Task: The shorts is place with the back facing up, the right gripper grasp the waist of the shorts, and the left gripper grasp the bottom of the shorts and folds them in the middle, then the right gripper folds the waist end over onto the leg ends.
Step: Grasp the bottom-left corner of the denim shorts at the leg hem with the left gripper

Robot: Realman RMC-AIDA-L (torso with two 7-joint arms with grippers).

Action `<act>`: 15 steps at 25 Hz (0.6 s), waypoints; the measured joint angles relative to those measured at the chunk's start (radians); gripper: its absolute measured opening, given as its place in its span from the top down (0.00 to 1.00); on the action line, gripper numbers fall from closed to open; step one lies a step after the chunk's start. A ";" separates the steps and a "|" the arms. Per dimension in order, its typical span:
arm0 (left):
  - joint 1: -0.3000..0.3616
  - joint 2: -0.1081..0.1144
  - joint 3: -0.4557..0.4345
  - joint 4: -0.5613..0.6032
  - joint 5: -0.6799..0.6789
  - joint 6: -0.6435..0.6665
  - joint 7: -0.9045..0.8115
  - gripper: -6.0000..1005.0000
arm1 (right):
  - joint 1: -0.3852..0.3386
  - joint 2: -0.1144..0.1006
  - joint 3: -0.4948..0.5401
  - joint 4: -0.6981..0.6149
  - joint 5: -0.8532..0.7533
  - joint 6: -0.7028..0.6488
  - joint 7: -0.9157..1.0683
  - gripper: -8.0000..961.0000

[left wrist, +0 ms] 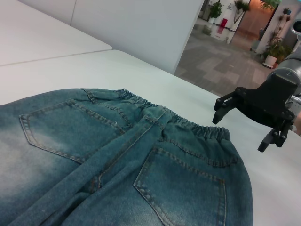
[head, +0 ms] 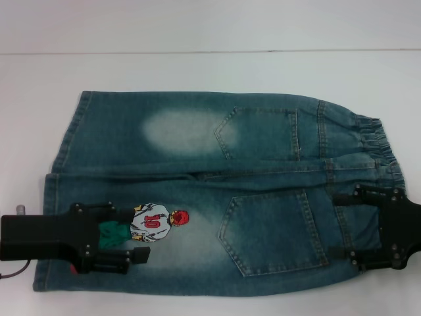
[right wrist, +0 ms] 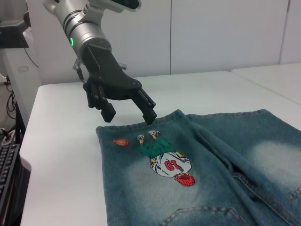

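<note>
The blue denim shorts [head: 263, 151] lie flat with the back pockets up, elastic waist [head: 381, 141] to the right and leg ends [head: 49, 197] to the left. A cartoon patch [head: 154, 220] marked 10 sits on the near leg. My left gripper [head: 138, 232] is open over the near leg end. In the right wrist view the left gripper [right wrist: 129, 115] has its fingers spread just above the hem [right wrist: 106, 136]. My right gripper [head: 341, 225] is open over the near part of the waist. In the left wrist view the right gripper [left wrist: 241, 127] hovers beside the waistband [left wrist: 197, 127], holding nothing.
The shorts rest on a white table [head: 197, 72] with bare surface behind them and to both sides. Another white table [left wrist: 42, 37] stands beyond a gap in the left wrist view. A keyboard [right wrist: 7, 179] lies off the table's edge in the right wrist view.
</note>
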 joint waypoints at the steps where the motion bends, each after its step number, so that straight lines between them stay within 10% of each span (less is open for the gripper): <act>1: 0.000 0.000 0.000 0.000 0.000 0.000 0.000 0.10 | 0.000 0.000 0.000 0.000 0.001 0.000 0.000 0.05; 15: 0.004 0.000 0.000 -0.001 0.000 -0.005 0.005 0.10 | -0.002 0.008 0.000 0.000 0.003 0.002 0.000 0.05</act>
